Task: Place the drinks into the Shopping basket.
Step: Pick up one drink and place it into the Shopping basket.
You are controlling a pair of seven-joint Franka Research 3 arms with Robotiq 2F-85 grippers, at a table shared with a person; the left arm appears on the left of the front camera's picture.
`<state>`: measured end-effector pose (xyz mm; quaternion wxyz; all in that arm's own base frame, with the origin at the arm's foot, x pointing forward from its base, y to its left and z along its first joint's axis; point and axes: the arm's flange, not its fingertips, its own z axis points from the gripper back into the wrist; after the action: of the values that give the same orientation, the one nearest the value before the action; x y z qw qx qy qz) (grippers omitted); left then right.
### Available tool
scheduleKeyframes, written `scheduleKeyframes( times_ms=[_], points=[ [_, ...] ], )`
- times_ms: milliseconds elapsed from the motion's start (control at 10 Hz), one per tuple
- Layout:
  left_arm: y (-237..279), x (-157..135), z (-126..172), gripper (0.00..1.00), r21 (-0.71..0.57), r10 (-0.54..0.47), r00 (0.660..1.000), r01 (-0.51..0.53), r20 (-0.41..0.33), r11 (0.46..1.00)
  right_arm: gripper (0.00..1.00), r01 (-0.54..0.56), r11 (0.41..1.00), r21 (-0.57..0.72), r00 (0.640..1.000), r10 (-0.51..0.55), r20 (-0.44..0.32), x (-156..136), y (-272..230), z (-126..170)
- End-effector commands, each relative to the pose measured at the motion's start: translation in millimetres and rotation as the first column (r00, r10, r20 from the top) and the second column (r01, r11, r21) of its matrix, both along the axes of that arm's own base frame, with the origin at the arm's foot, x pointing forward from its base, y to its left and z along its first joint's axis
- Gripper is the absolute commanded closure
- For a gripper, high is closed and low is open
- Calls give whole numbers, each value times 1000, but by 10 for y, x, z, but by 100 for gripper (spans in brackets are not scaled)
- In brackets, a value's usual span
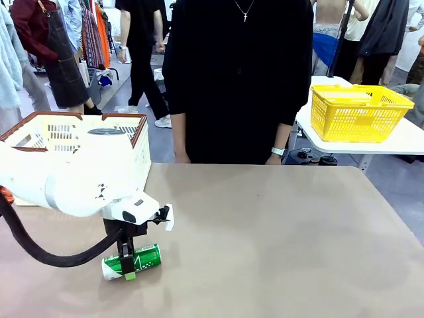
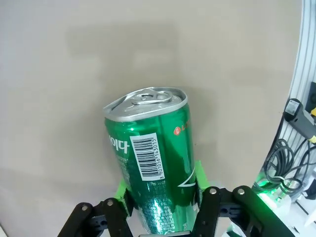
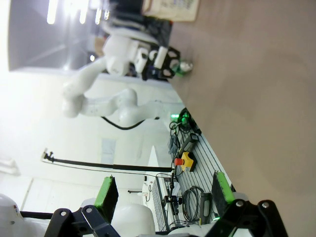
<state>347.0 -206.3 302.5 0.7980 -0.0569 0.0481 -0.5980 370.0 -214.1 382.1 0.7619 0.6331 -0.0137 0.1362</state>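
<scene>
Here we see the left gripper clamped on a slim green aluminium can lying on the brown table; the cream slotted basket waits beyond it, the can not yet inside. Our right gripper gapes empty.

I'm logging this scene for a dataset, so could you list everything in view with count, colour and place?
Slim green drink can with silver top: one, lying on its side, near left of the table, between the left gripper's pads.
Cream-white slotted plastic shopping basket with brown rim: one, far left of the table.
Yellow mesh-sided basket: one, on a white side table beyond.
Grey-brown table: one.
Person in black: one, at the far edge.
Left gripper: shut on the can.
Right gripper: open, holding nothing.
</scene>
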Motion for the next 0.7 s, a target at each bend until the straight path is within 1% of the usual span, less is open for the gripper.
scheduleKeyframes(
  times_ms=[0,100,200,300,400,500,600],
  points=[
    [116,-91,20,100,-30,26,1000,-25,13,999,0,10,1000,-16,1000,-11,-18,-11,35,32],
    [145,-87,79,100,-39,48,999,-47,18,998,0,10,1000,-16,1000,-11,-18,-11,35,32],
    [194,-109,209,100,-69,76,997,-74,20,995,0,10,1000,-16,1000,-11,-18,-11,35,32],
    [291,-171,457,100,-93,132,991,-131,2,987,0,10,1000,-16,1000,-11,-18,-11,35,32],
    [464,-292,843,100,-181,208,977,-213,-45,960,0,10,1000,-16,1000,-11,-18,-11,35,32],
    [700,-429,1282,100,-246,303,950,-312,-74,918,0,10,1000,-16,1000,-11,-18,-11,35,32],
    [895,-503,1545,100,-217,465,883,-468,-69,857,0,10,1000,-16,1000,-11,-18,-11,35,32]
  ],
)
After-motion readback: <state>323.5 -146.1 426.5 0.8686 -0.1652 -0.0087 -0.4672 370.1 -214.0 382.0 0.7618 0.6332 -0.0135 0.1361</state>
